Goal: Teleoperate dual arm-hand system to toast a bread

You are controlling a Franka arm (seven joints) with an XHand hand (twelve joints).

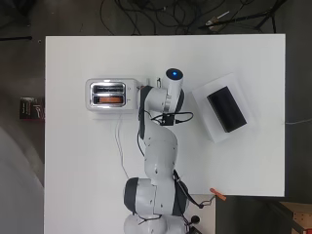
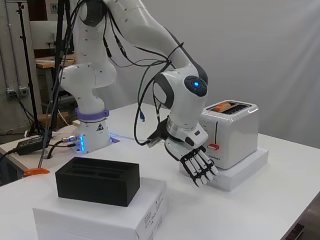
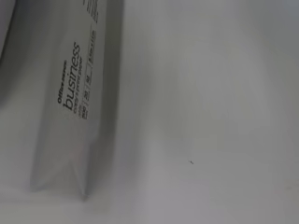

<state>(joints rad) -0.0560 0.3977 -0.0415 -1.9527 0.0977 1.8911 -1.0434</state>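
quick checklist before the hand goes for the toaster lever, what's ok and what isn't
1. Bread in a toaster slot: ok, orange slice sits in one slot.
2. Lever still up: cannot tell, red knob sits low on the end face.
3. Hand free: ok, fingers straight, holding nothing.
4. Hand lined up with lever: not ok, it hangs below and in front of it.
5. Toaster seated: ok, upright on its white block.
6. Black holder out of the way: ok, on its own white box, apart from the toaster.
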